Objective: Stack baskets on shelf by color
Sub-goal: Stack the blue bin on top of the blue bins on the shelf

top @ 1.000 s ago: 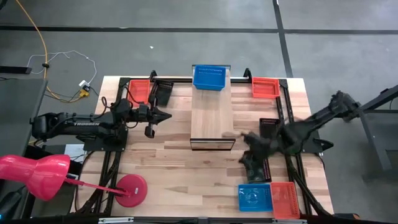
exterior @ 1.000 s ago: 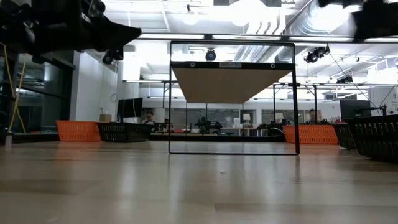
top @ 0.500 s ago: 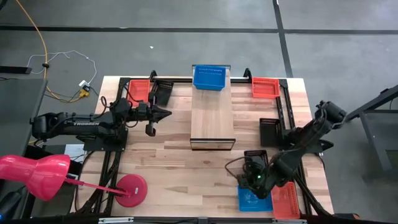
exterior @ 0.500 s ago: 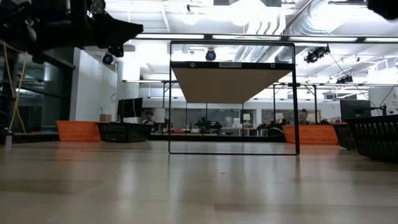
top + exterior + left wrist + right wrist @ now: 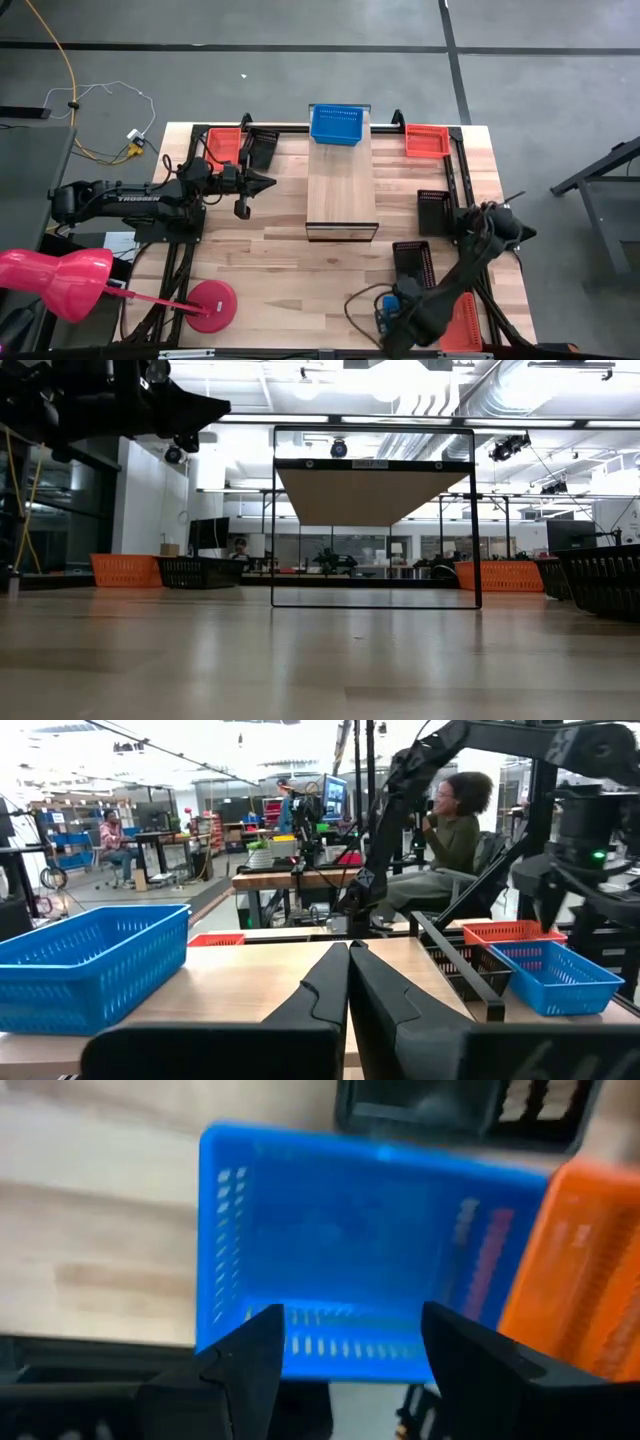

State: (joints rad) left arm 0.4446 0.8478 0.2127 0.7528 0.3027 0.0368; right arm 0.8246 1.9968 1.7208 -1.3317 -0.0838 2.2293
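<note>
While plank tabletop (image 5: 300,270) sits in open-plan lab, left fingers (image 5: 348,982) clenched, right fingers (image 5: 250,1360) released.

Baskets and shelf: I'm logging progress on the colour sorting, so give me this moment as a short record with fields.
shelf: one blue basket at its far end, rest of the board bare
near right corner of table: blue basket beside a red-orange basket, black basket behind them
far corners: red-orange basket right; red-orange basket and black basket left
right end effector: open, above the near blue basket, holding nothing
left end effector: shut, empty, waiting left of the shelf
</note>
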